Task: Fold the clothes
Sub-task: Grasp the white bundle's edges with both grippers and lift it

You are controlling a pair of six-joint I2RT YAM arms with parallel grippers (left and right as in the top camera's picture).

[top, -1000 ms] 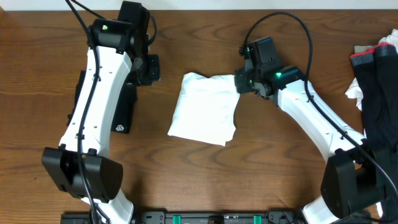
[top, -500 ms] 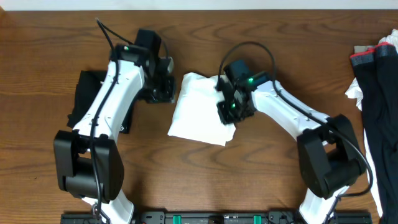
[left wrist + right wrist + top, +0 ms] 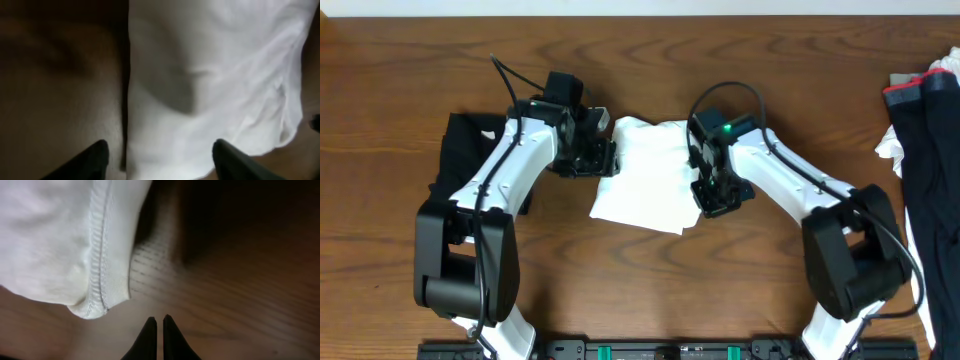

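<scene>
Black garment (image 3: 468,158): is lying flat on the worktop (image 3: 380,100), on the outer side of the left fingers and partly under the left arm. Probably parked there to keep the middle free; cannot tell whether it is folded.

Left fingers (image 3: 96,160): are standing apart, holding nothing. The near edge of the white T-shirt (image 3: 645,175) is running between them, so one finger is over bare wood and the other over cloth. Judgement: they are placed to take that edge, or have let it go; the frames are not settling which.

White T-shirt: is lying as a folded, roughly rectangular bundle between the two sets of fingers, print not showing, cloth a little rumpled on the far side from the left fingers.

Right fingers (image 3: 150,332): are pressed together with nothing between them, tips pointing at bare worktop. The shirt's stitched hem corner is lying just beside them, up and to one side, apart from the tips.

Step, as judged: this fold is looking close to finished; edges are needing only squaring.

Pile of clothes (image 3: 930,130): is waiting well apart, beyond the right fingers at the worktop's edge, unfolded, black and white mixed.
</scene>
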